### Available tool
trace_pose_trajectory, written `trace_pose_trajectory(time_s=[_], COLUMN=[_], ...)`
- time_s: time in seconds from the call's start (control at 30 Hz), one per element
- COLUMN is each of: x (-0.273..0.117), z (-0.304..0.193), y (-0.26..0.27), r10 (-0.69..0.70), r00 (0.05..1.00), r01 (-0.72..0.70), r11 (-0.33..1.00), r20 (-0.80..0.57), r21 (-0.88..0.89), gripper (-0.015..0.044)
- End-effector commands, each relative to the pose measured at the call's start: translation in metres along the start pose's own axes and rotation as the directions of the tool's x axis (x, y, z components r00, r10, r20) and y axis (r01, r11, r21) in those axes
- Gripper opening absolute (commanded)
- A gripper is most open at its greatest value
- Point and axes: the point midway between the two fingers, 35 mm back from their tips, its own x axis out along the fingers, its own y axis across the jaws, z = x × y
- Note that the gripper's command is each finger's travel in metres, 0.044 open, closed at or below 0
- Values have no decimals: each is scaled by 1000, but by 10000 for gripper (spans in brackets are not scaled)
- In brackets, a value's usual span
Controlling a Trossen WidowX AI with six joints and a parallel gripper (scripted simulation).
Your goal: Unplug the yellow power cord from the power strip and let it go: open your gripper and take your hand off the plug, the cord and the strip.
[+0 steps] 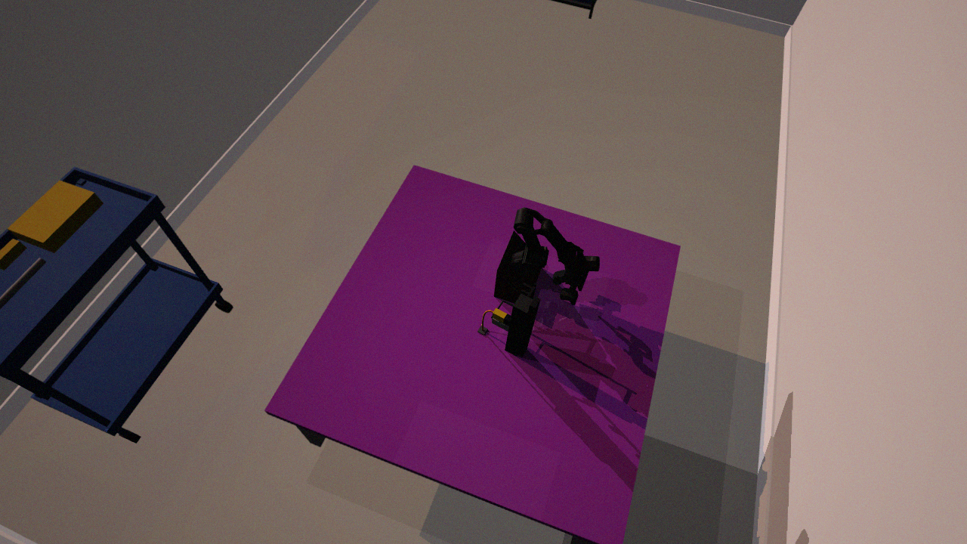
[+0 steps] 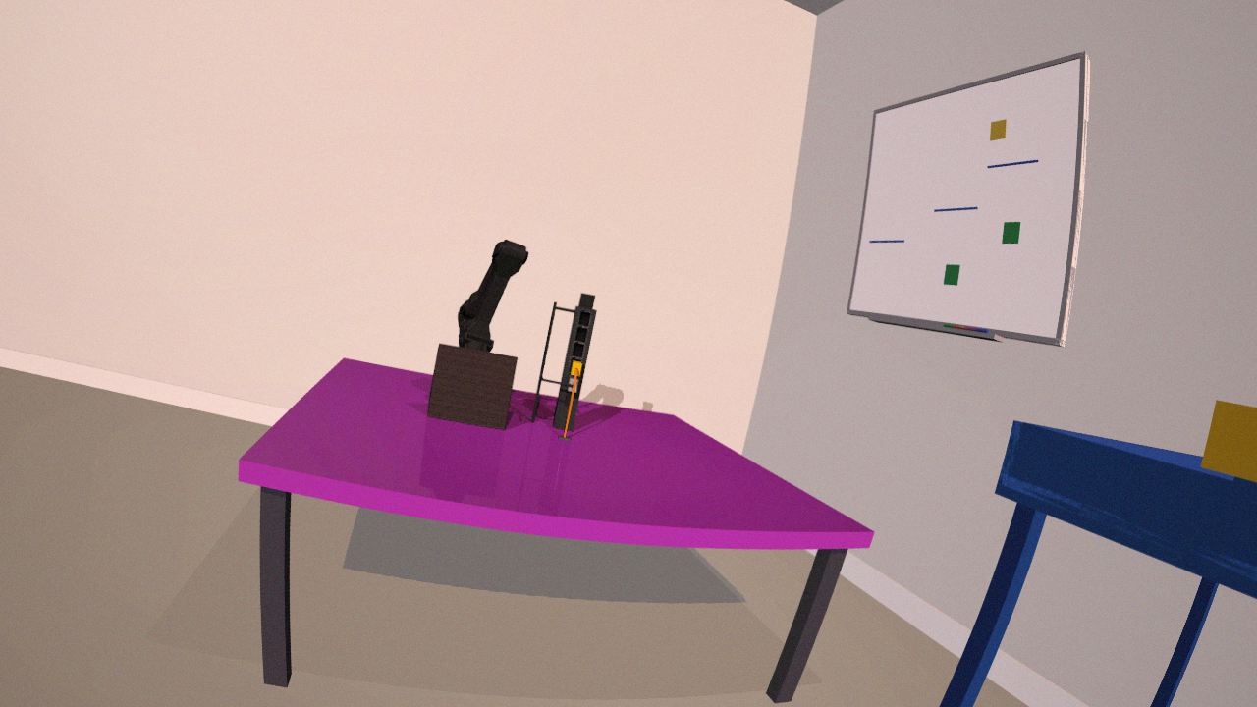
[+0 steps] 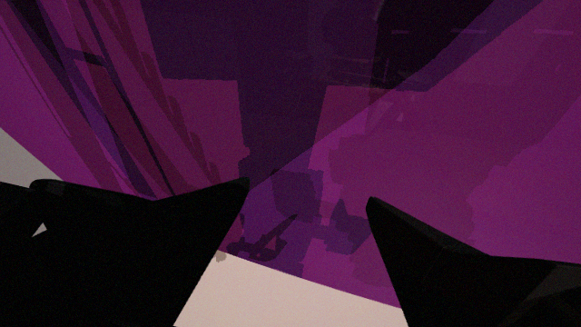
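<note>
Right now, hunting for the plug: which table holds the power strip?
The purple table: the power strip stands upright on it beside the arm; the blue table carries a yellow box.

Plug (image 2: 575, 368) in upright power strip (image 2: 580, 352) on table (image 2: 703, 492), box (image 2: 471, 385) just left, arm (image 2: 488, 299) behind

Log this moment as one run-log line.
gripper: open, empty | yellow plug: in power strip | cord: hanging to table | arm: away from plug

On the purple table (image 2: 615, 492), the black arm (image 2: 488, 299) rises at 10 o'clock from the upright power strip (image 2: 579, 352), whose yellow plug (image 2: 576, 368) sits plugged in, cord (image 2: 570, 408) dropping toward 6 o'clock.
</note>
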Motion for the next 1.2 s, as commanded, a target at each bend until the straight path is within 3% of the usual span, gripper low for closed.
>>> trace_pose_trajectory(time_s=[0.0,0.27,0.47,0.73,0.93,1.17], x=[0,2,4,-2,-14,-36], z=[0,-16,-36,-60,-74,-85], y=[0,18,56,113,159,212], r10=[1,61,188,356,474,596], r00=[1000,998,982,934,878,797], r01=[-1,-61,-163,-189,-94,120], r11=[1000,965,796,396,46,-307], r20=[0,10,18,39,62,93], r21=[5,257,583,899,994,944], gripper=[374,164,160,160,160,160])
